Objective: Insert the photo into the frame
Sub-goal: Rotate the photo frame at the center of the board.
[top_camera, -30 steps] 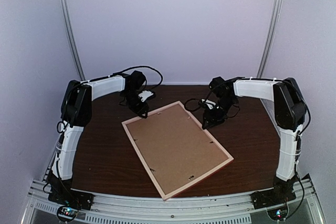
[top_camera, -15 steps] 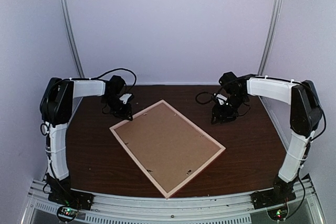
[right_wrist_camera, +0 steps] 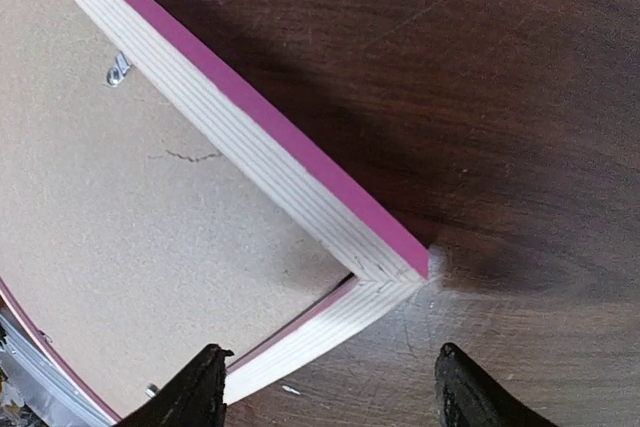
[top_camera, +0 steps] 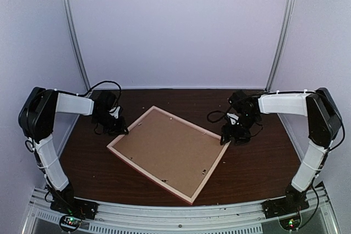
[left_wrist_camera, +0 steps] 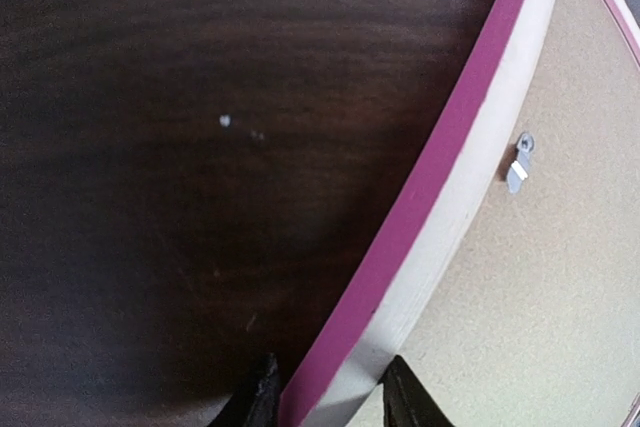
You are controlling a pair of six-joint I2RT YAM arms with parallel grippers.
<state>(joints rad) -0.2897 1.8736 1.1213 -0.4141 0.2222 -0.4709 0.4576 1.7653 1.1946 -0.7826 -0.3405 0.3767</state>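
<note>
Left gripper (left_wrist_camera: 330, 397): closed on the frame (left_wrist_camera: 470, 177) rail, a finger each side.
Right gripper (right_wrist_camera: 325, 387): wide apart around the frame corner, touching nothing.

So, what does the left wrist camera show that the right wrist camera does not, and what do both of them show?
Only the left wrist view: the left gripper astride one rail of the frame, seemingly clamped on it. Only the right wrist view: a corner of the frame, with the right gripper open wide around it. Both: the frame lying face down on the dark table, its pink edge, the brown backing board and a metal tab.
</note>
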